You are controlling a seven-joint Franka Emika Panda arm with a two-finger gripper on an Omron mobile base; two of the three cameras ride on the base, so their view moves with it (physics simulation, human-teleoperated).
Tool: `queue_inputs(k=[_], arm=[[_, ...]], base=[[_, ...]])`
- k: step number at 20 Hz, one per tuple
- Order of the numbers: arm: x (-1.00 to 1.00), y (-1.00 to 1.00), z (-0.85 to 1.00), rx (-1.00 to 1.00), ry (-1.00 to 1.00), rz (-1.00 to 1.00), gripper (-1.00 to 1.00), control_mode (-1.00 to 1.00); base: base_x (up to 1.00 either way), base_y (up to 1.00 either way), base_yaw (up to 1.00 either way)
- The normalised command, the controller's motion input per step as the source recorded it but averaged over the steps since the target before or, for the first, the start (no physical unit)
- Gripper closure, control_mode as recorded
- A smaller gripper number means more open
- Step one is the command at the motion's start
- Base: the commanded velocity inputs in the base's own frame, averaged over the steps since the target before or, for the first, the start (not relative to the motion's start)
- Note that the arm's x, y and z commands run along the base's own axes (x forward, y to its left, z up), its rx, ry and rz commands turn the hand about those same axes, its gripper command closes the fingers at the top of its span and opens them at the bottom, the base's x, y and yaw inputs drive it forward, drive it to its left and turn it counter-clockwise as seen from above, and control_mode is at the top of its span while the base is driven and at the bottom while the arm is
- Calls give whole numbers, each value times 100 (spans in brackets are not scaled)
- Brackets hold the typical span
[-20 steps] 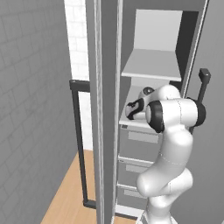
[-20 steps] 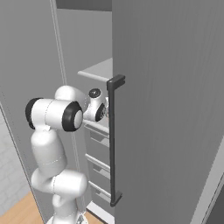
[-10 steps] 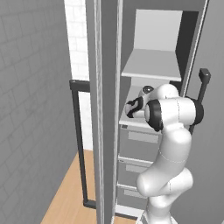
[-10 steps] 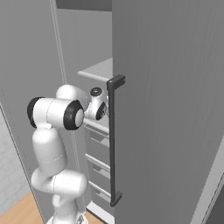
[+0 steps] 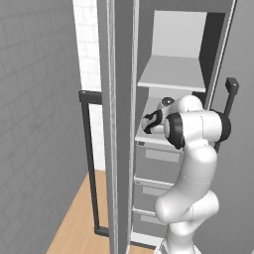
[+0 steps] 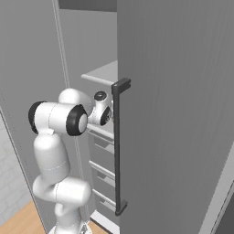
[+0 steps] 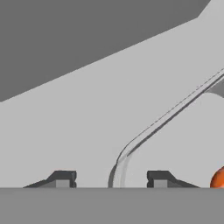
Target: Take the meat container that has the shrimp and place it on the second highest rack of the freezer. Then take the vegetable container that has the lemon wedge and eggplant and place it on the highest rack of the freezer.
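Although the arm is reached into the open freezer (image 5: 173, 74), little of the task's own things can be made out from the base cameras. In the hand view the gripper (image 7: 111, 180) is seen with its two fingertips (image 7: 62, 178) set well apart, so it is open and nothing is held between them. A curved clear rim, taken to be the edge of a container (image 7: 131, 148), runs up from between the fingertips and away toward the upper right of that view, so its long edge lies along that diagonal (the view rolls with the hand, so the room's direction cannot be told). An orange rounded shape (image 7: 218, 178) is cut off at the lower right, just inside the rim; it is judged to be the shrimp, though too little is shown to be sure. In the left base view the gripper (image 5: 149, 121) is placed just above the second shelf (image 5: 149, 136), below the highest rack (image 5: 171, 79).
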Motion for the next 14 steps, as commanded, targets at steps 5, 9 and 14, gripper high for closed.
queue_inputs(k=[5, 9, 14], arm=[[0, 0, 0, 0, 0, 0, -100, -100], [-6, 0, 1, 0, -1, 0, -100, -100], [-24, -9, 11, 8, -10, -5, -100, -100]], base=[[0, 0, 0], [0, 0, 0], [0, 0, 0]])
